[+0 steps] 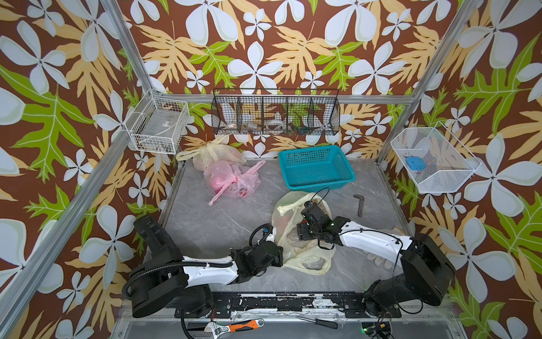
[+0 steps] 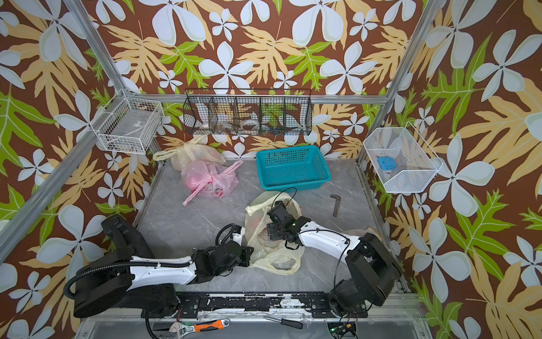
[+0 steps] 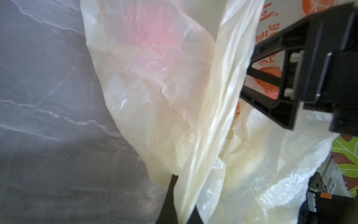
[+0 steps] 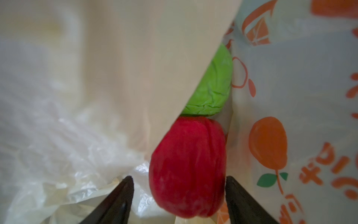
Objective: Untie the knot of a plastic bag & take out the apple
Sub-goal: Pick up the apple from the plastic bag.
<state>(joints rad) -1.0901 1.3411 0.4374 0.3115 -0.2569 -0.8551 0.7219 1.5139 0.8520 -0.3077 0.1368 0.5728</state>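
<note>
A pale yellow plastic bag (image 1: 296, 255) (image 2: 274, 261) lies near the front of the grey table, its mouth spread open. Its knot is out of view. My left gripper (image 3: 183, 205) is shut on a twisted strip of the bag's edge and holds it up. My right gripper (image 4: 179, 178) reaches inside the bag and stands open. The red apple (image 4: 188, 164) sits between its fingers; one finger is right beside the apple and the other is apart from it. From the top views the apple is only a reddish blur through the plastic (image 1: 286, 221).
Behind the apple lie a crumpled green thing (image 4: 211, 87) and a white bag printed with orange fruit (image 4: 290, 97). A tied pink bag (image 1: 231, 179), another yellow bag (image 1: 214, 152), a teal basket (image 1: 315, 167) and a hex key (image 1: 360, 204) lie farther back.
</note>
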